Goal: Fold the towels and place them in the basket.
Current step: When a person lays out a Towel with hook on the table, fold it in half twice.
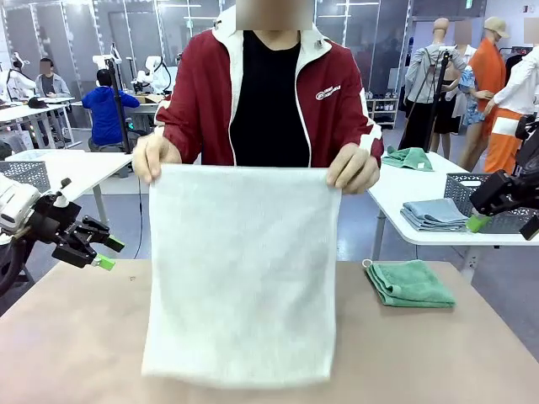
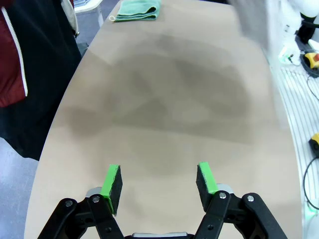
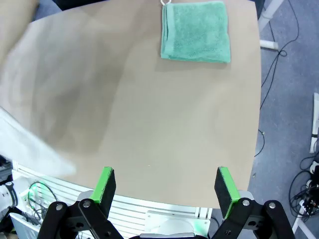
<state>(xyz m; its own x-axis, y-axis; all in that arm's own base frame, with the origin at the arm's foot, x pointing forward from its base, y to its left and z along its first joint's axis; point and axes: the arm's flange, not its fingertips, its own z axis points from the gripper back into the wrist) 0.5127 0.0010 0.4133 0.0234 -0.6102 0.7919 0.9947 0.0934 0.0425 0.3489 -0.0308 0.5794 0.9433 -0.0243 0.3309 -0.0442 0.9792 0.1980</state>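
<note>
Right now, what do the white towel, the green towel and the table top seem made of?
The white towel looks like terry cloth, probably cotton: matte, nubby pile, hanging limp. The green towel shows the same looped texture. The table top looks smooth and matte, perhaps laminate.

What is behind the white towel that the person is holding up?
The person stands behind the white towel; the red jacket shows above its top edge. In the front view it covers the person's lower body and the middle of the table.
</note>
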